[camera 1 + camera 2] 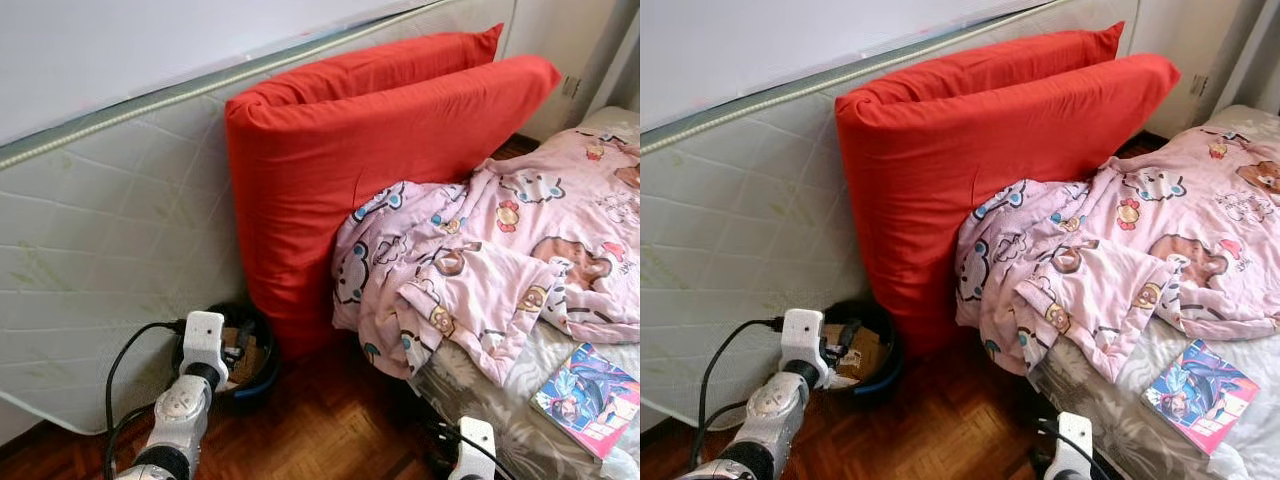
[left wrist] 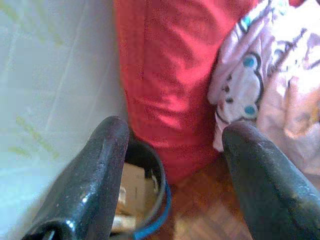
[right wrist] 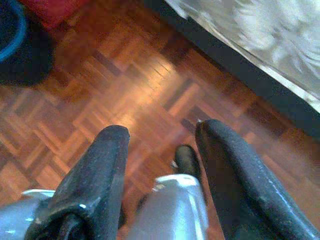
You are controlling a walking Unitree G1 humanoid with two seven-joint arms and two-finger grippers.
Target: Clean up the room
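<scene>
Down low, the left claw (image 2: 172, 165) is held out over the wood floor (image 1: 320, 420). Its two black fingers (image 2: 95, 175) are spread wide apart and hold nothing. The right claw (image 3: 160, 165) hangs low by the bed's edge, pointing at the floor, its fingers apart and empty too.

Just past the left claw sits a dark bin (image 1: 245, 355) with a blue rim. It has brown card scraps inside. The bin touches a white mattress (image 1: 110, 240) that leans on the wall, and it sits right beside a big red cushion (image 1: 340, 170).

On the bed (image 1: 480, 390), near the right claw, lies a bright comic book (image 1: 588, 395), flat, with its long side running slantwise away from the robot. I think this is the next thing to tidy, and the right arm is the nearer one. The book lies up and to the right of that claw.

Farther back, a pink blanket (image 1: 500, 250) is bunched up on the bed, leaning on the cushion.
</scene>
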